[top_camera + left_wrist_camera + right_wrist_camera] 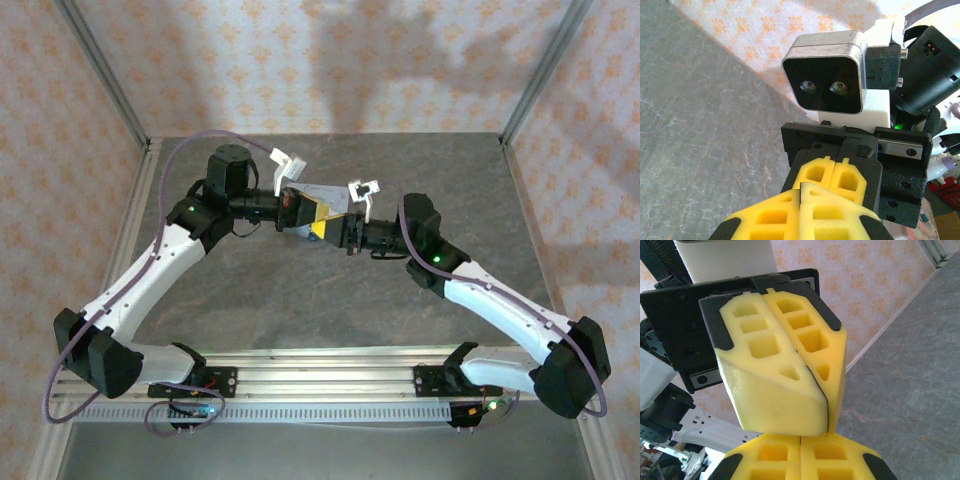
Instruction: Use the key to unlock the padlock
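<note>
Contact between the two end effectors marked the moment. The left gripper (308, 212), a black two-finger claw with chunky yellow foam-like pads, and the matching right gripper (335, 230) met tip to tip above the middle of the grey stone-patterned tabletop (300, 310), with both white-and-black arms bent inward toward each other.

From the left wrist, the left gripper (800, 212) had its pads pressed flat together along one thin seam. The right gripper (836, 175) faced it head-on, closed too, and its tips touched the left ones. The right arm's silver-and-black wrist camera (825, 75) sat just above those closed fingers.

From the right wrist, the right gripper (800, 460) was closed pad to pad at the bottom edge. The left gripper (822, 410) stood tilted directly in front of it, its yellow pads meeting in a dark seam and its tips resting on the right ones.

Whether the right closed pair pinched anything could not be told. Where the small teal padlock and the thin pale key lay relative to the grippers could not be told either.

A pale pink wall (320, 60) with an orange floral print stood behind the table.
</note>
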`<state>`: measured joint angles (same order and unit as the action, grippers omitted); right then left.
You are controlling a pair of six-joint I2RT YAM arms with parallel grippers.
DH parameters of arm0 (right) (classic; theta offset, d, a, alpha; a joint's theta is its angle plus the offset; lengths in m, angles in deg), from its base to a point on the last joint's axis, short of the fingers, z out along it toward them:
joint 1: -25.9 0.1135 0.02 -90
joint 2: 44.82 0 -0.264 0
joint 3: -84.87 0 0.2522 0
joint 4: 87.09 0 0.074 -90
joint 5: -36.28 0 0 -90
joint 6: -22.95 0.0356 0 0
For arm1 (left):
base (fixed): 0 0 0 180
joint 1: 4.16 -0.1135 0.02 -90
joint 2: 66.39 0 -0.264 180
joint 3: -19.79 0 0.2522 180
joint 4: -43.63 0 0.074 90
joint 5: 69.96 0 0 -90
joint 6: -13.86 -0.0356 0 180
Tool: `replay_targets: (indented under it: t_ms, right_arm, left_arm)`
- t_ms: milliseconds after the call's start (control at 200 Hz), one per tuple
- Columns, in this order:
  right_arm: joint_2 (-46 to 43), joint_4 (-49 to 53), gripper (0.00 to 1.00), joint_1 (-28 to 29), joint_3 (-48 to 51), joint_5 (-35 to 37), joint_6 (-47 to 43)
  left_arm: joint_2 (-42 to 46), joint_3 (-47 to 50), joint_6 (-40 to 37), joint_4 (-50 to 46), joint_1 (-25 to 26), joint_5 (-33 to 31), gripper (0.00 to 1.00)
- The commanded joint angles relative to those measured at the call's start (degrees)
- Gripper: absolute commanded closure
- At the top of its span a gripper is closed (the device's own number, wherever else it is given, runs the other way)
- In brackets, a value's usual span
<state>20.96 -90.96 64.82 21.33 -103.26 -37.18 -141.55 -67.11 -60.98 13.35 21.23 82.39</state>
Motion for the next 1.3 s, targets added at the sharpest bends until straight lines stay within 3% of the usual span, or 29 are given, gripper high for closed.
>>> replay_targets:
  t_ms: [0,60,120,225,365,545,701,816,1066,1296]
  right_arm:
    - [-0.1,-4.1,1.00,0.1,0.3,0.5,0.6]
    - [-0.1,-5.5,1.00,0.1,0.9,1.4,1.8]
    - [-0.1,-7.5,1.00,-0.2,1.6,2.1,3.5]
    - [0.7,-12.3,1.00,-1.2,2.9,2.4,7.9]
    - [1.8,-19.2,1.00,-2.7,4.4,2.2,13.2]
    - [3.7,-22.5,1.00,-3.7,4.5,2.3,16.2]
    - [4.6,-22.6,1.00,-3.8,3.4,1.8,17.3]
    - [5.2,-22.6,1.00,-3.7,2.2,0.3,17.9]
    - [4.9,-20.4,1.00,-3.7,0.8,-0.8,17.2]
    - [5.1,-18.3,1.00,-2.9,-0.4,-1.3,16.2]
  left_arm:
    - [1.1,-1.5,-0.1,0.1,-0.1,-1.1,1.00]
    - [1.8,-1.1,0.0,0.6,-0.1,-2.1,0.77]
    - [2.6,-0.3,0.6,1.2,-0.2,-3.2,0.61]
    - [5.0,2.6,3.8,5.6,-2.1,-4.3,0.49]
    - [8.4,10.8,14.3,19.2,-6.2,-2.4,0.48]
    - [10.7,16.9,18.6,25.9,-6.3,-1.6,0.50]
    - [14.1,19.5,10.4,23.8,-5.8,-3.6,0.50]
    - [15.9,22.2,6.9,27.6,-4.9,-4.5,0.50]
    - [14.4,21.3,-1.8,25.1,-0.4,-5.6,0.50]
    - [16.1,22.9,-6.1,24.0,0.2,-15.1,0.49]
